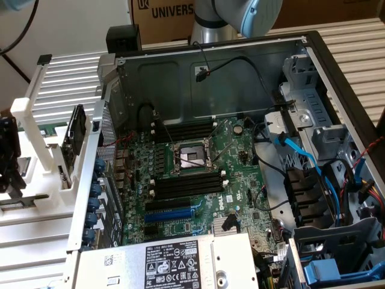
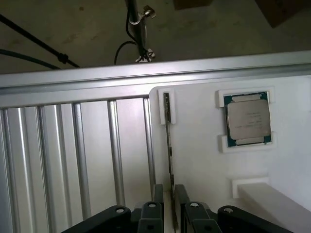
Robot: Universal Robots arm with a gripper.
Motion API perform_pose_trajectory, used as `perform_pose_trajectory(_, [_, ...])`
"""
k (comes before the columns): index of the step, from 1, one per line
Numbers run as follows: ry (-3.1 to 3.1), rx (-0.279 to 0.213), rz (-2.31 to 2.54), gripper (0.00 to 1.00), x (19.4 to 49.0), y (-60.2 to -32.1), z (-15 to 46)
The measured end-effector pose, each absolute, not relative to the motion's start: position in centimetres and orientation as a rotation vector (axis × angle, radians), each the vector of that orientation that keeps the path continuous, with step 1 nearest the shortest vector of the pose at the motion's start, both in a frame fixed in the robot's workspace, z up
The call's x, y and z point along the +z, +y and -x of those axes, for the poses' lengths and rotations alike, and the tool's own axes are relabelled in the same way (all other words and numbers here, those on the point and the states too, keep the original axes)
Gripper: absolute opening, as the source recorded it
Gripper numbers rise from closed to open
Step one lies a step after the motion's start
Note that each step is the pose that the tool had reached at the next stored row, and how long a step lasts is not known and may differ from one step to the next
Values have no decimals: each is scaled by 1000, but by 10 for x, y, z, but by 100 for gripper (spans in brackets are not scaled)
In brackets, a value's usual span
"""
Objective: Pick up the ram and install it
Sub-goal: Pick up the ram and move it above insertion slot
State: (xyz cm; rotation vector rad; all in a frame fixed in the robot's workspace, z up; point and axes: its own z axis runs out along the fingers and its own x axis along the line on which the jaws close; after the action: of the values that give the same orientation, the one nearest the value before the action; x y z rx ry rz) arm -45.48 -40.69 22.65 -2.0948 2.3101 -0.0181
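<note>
Nearest, the claw (image 2: 168,188) stood narrowly parted, one finger on each side of the ram (image 2: 168,141), seemingly not clamping it. The ram stood on edge in the white holder (image 2: 204,160), its long axis running straight away from the claw. A processor chip (image 2: 247,119) lay farther off, beside it.

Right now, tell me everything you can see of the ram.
The ram is seen edge-on: a long, thin, dark board strip standing on its long edge in the white holder, with one end seated in a raised white bracket. The open hand straddles its other end, a finger on either side; whether they touch it cannot be told.
</note>
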Motion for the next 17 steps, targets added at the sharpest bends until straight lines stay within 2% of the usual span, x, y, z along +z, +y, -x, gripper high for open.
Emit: perform_pose_trajectory(17, [2270, -48, 2105, 24, 209, -403, 463])
